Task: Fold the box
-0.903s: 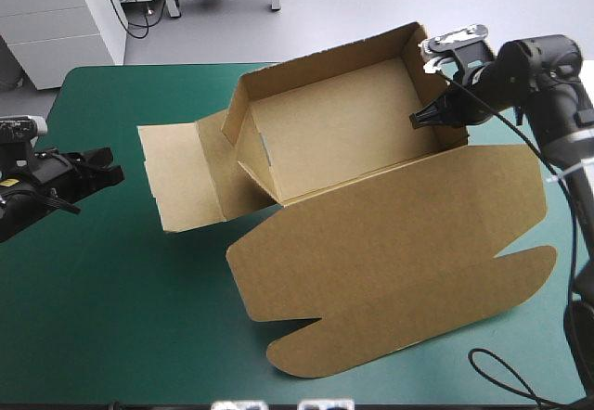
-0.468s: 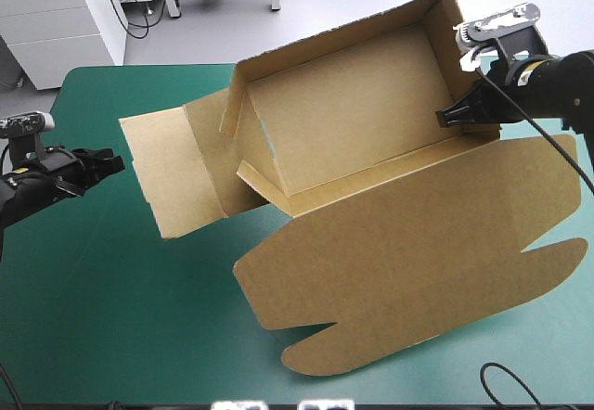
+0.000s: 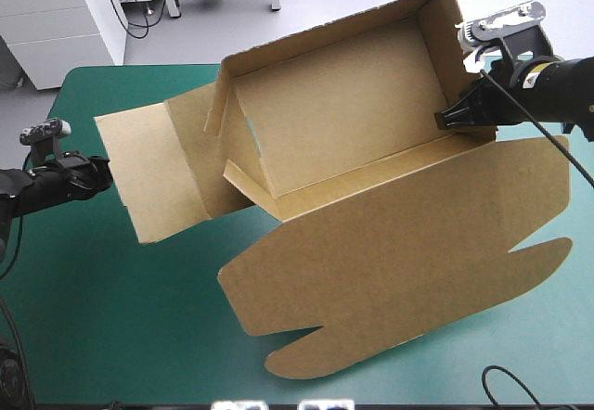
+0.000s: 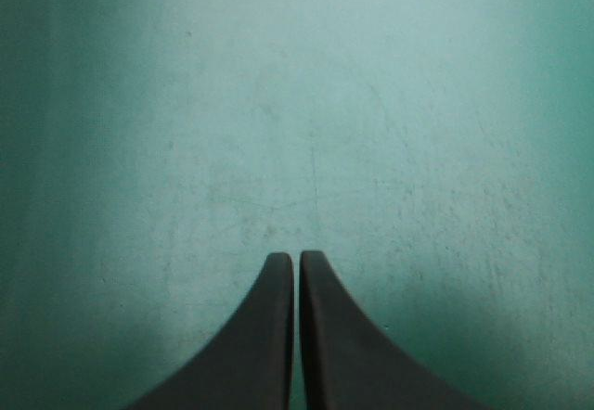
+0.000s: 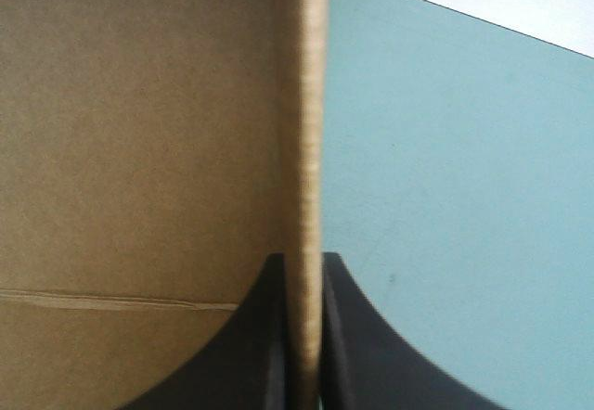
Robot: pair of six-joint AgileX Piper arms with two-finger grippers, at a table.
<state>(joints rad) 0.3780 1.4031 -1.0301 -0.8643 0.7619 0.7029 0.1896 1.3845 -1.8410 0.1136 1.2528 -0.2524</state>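
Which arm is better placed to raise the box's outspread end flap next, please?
Probably left: the left end effector sits empty beside that flap, while the right end effector is clamped on the box's opposite wall.

Board of box (image 3: 390, 243): matt brown, cut edge rough and fibrous. Teal-green cover (image 3: 111, 317), 7 o'clock of it: matt, faintly scratched. Fingers of left gripper (image 4: 297, 256): smooth matt black.

The table (image 3: 102, 326) lies bare along its near-left part, open room for the left claw (image 3: 102, 172), whose fingers meet over plain teal-green cover. The brown box (image 3: 343, 122) blocks the middle and right. Its side flap (image 3: 153, 173) reaches out near that claw, and its wide lid (image 3: 399, 252) spreads over the near-right. The right claw (image 3: 445, 117) pinches the box's end wall, with bare cover beside it.
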